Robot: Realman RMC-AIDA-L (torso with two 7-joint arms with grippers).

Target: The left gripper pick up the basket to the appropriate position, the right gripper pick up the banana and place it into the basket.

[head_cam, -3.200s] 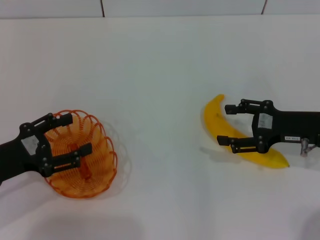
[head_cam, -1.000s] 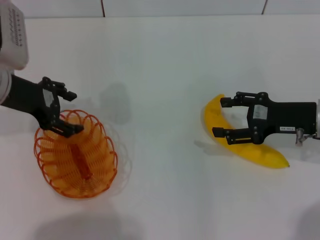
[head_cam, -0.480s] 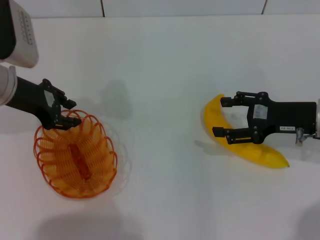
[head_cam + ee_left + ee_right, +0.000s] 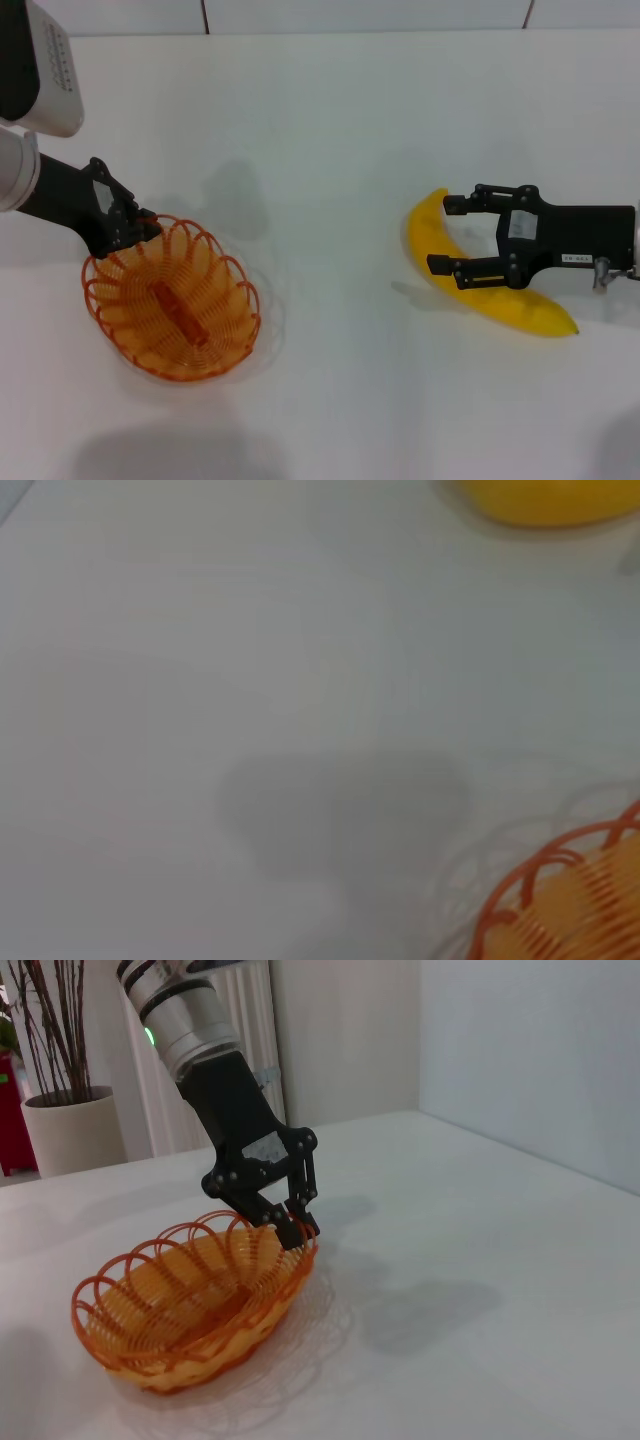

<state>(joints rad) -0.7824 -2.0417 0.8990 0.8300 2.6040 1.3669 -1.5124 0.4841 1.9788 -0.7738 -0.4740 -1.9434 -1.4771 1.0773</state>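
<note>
The orange wire basket point(image 4: 170, 300) is at the left of the table. My left gripper point(image 4: 135, 230) is shut on its far rim. The right wrist view shows the fingers pinching the rim, with the gripper point(image 4: 290, 1225) above the basket point(image 4: 190, 1300). A bit of the rim point(image 4: 580, 900) shows in the left wrist view. The yellow banana point(image 4: 530, 308) lies on the table at the right. My right gripper point(image 4: 440, 235) is open just over the banana's middle, one finger over it and the other by its far end, and holds nothing. The banana's end point(image 4: 545, 500) shows in the left wrist view.
The white table point(image 4: 330, 130) stretches between basket and banana with nothing on it. A potted plant point(image 4: 60, 1120) and a wall stand beyond the table's far side in the right wrist view.
My left gripper came down from over the basket to its far rim, shut on it and pulled the basket to the right and turned it. The right gripper shifted slightly, then held still.
</note>
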